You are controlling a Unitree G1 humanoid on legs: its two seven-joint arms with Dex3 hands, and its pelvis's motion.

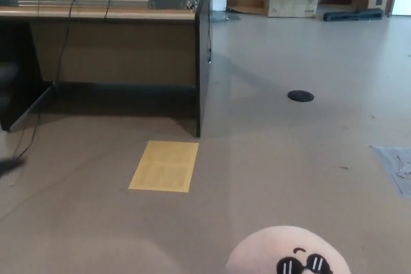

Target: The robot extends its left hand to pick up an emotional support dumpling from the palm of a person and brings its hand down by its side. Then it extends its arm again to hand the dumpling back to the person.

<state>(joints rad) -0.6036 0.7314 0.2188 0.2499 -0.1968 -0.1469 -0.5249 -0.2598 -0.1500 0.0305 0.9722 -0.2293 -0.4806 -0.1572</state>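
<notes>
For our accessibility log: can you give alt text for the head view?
A pink plush dumpling with a sunglasses face pokes up at the bottom edge. Behind it lie bare floor, a yellow sheet, and a wooden desk; the robot's left hand shows as a dark blur at the far left edge.

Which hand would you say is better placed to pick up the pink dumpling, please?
Only the left hand shows now, blurred at the far left edge. The dumpling sits at the bottom edge, slightly right of centre; the task assigns the left hand.
</notes>
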